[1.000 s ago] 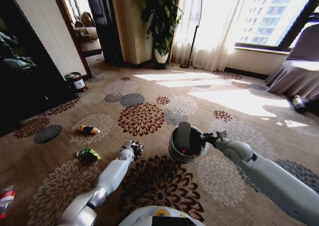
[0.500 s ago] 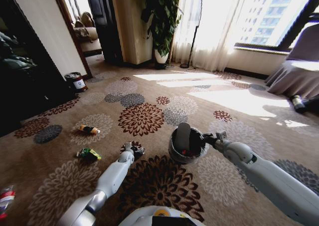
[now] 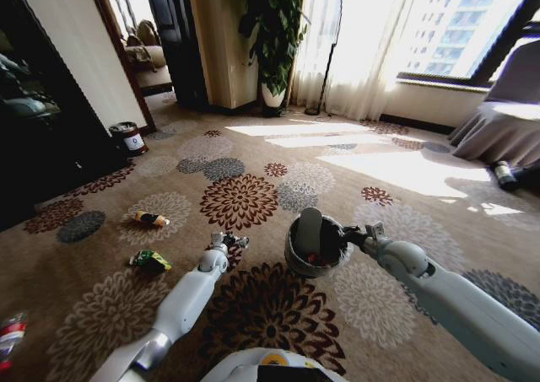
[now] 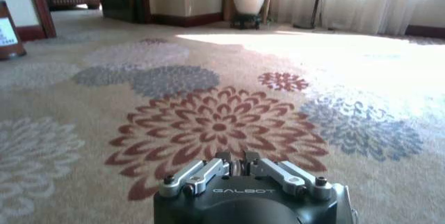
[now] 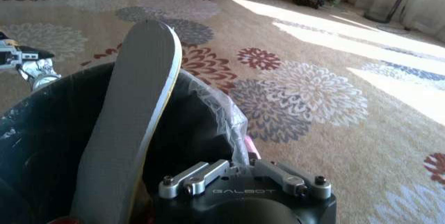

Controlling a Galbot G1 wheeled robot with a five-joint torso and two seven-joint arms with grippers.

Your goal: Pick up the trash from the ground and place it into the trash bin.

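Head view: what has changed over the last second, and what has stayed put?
The left gripper has risen off the carpet, shut on a small silvery scrap. The right gripper stays clamped on the rim of the small dark bin with grey liner. The green packet and orange bottle lie unmoved on the carpet.

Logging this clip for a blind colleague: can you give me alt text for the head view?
On a floral carpet, the right gripper holds the trash bin by its rim, a long grey flat piece standing in it, while the left gripper hangs above the floor beside it. A green packet and an orange bottle lie further left.
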